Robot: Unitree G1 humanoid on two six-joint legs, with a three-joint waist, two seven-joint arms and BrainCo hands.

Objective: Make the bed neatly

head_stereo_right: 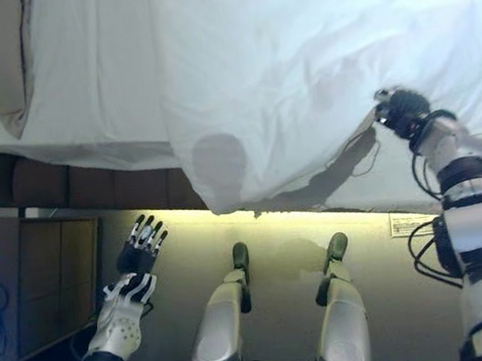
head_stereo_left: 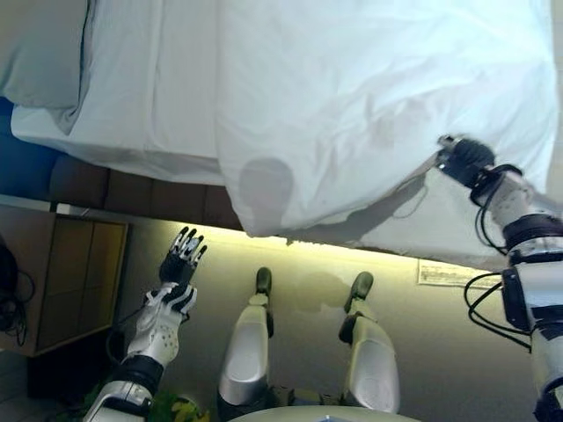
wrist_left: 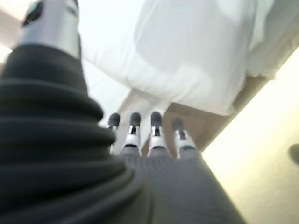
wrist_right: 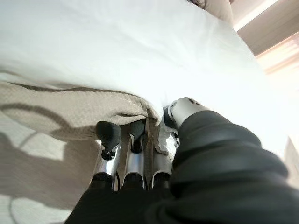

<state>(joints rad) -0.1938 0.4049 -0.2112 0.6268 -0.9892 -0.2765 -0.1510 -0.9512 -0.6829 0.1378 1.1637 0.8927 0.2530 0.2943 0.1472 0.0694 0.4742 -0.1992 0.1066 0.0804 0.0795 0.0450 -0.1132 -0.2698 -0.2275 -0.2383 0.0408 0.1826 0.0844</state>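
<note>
Bed's only half made, I'd say. Pillow [head_stereo_left: 40,53] sits at the far left, then the left hand [head_stereo_left: 180,259] hangs spread and empty below the bed edge, to the right of a wooden cabinet [head_stereo_left: 75,281]. The white duvet [head_stereo_left: 369,97] lies rumpled with a corner drooping off. The right hand [head_stereo_right: 402,111] looks pinched on its edge, though partly hidden.

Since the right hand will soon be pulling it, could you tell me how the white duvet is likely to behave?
Probably floppy: the white duvet creases and hangs over the bed's edge. Likely light for its bulk, since it looks puffy. A pull from the right hand, which pinches its edge, would probably drag only the near part and leave wrinkles.
</note>
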